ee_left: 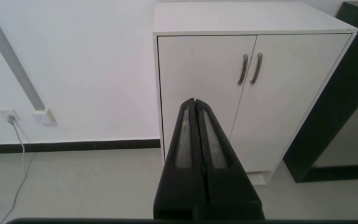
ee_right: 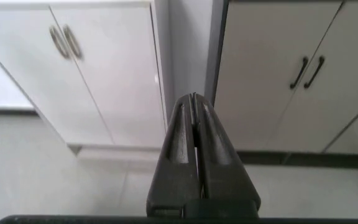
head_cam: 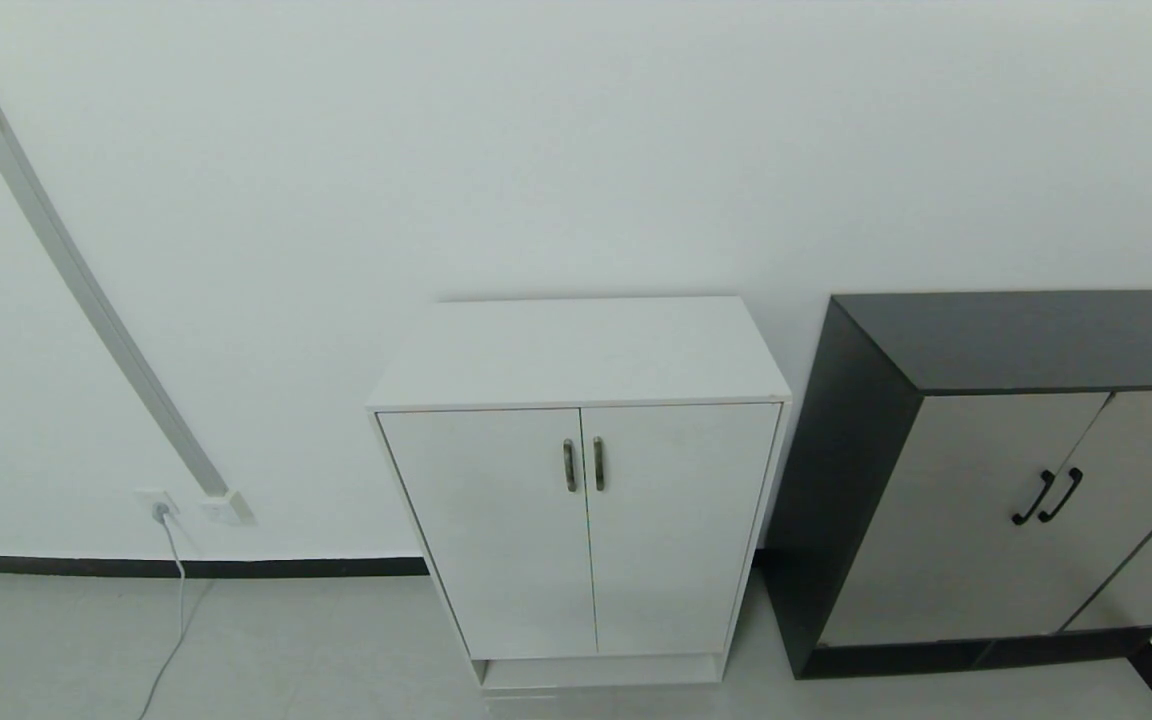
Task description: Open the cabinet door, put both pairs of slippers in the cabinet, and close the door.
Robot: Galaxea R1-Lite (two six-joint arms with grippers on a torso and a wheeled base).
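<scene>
Two close-set handles (head_cam: 569,465) sit at twelve o'clock on the cabinet (head_cam: 576,350), so with left gripper (ee_left: 195,101) and right gripper (ee_right: 194,97) pinched closed, you may hook the wrong one.

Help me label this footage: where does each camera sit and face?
Head view: on the head, looking forward and down at the white cabinet and dark cabinet.
Left wrist view: on that wrist, facing the white cabinet past the shut left gripper.
Right wrist view: on that wrist, facing both cabinets past the shut right gripper.
Shared: the white cabinet's handles.
</scene>
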